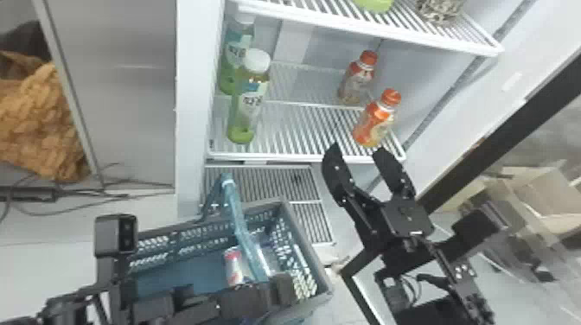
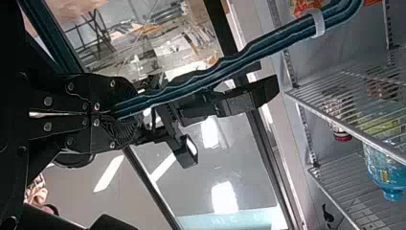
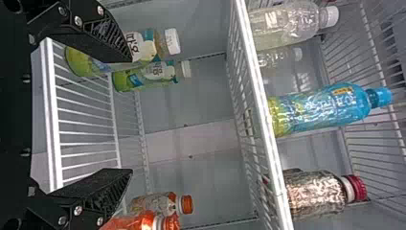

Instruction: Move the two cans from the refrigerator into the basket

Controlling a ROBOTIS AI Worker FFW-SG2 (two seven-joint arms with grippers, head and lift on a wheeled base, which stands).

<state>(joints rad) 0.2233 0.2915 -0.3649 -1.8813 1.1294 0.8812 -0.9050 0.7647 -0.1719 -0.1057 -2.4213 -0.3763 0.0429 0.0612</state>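
"If you're hunting for the cans, start at lower left, with the basket (image 1: 313,253). One red-ended can (image 1: 234,266) is inside, its length running roughly up and down the frame."

"And the second?"

"Just right of it, behind the handle (image 1: 240,218), sits a pale shape (image 1: 269,259). Might be a can; I can't tell from here."

"What about the upper left of the fridge?"

"Two green bottles (image 1: 250,103), upright on the shelf (image 1: 268,154). They're well to the left of the working arm, so no bother."

"Who's by the basket?"

"The left gripper (image 2: 129,114), low in the middle of the head view. Its jaws are shut on nothing near the handle, which rises between the right arm and the basket's inside."

"So the right one does the fetching?"

"I'd say so. The right gripper (image 1: 358,151), right of centre, has its jaws wide apart with nothing between them. It points up at the shelf, so the red-ended can lies behind its tips, down to the left."

"Anything in its way?"

"That orange bottle (image 1: 374,123), just beyond the tips; a push forward could topple it. If the pale shape is the other can, I'd simply back out."
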